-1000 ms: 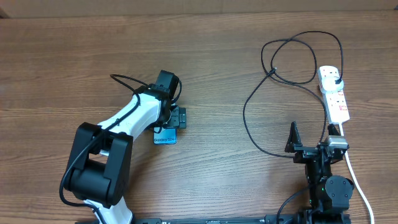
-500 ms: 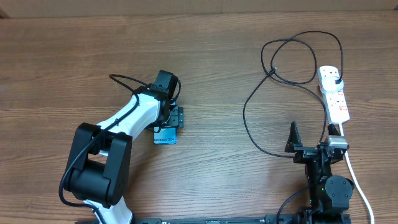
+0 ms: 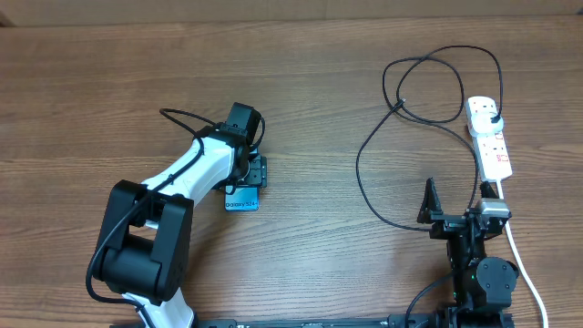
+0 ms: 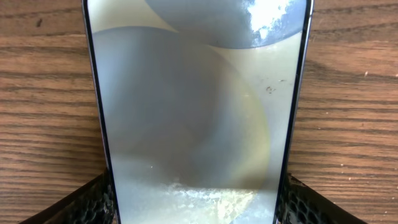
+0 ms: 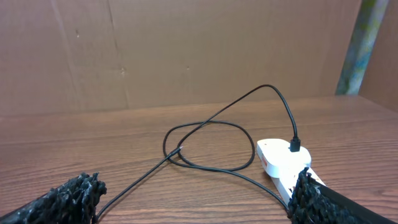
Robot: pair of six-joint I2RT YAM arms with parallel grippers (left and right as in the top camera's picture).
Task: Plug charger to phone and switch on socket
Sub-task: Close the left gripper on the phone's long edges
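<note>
Wood-grain table [image 3: 109,82]: brown boards seen from above, with one arm at each lower side.
Phone [image 3: 242,202]: lies flat on the left half of the table with its blue screen and white lettering facing up. Its far end is hidden under the left gripper [image 3: 255,172].
Left gripper grip: wide. In the wrist view its black fingers [image 4: 87,205] sit against the phone's two long edges, and the phone rests on the wood.
Left arm [image 3: 196,169]: white and black, reaching up and to the right from the lower left corner.
Charger [image 3: 359,169]: thin black cable looping across the right half of the table, well apart from the phone.
Plug head [image 3: 493,115]: small and white, standing in the far outlet of the socket [image 3: 492,146].
Socket position: white strip with red markings near the right edge of the table. Its thick white cord [image 3: 526,269] runs toward the near edge.
Right gripper [image 5: 198,180]: fingers spread wide and holding nothing. It points across the table toward the cable loops, with the socket ahead to its right.
Cable's other end: cannot tell where it lies.
</note>
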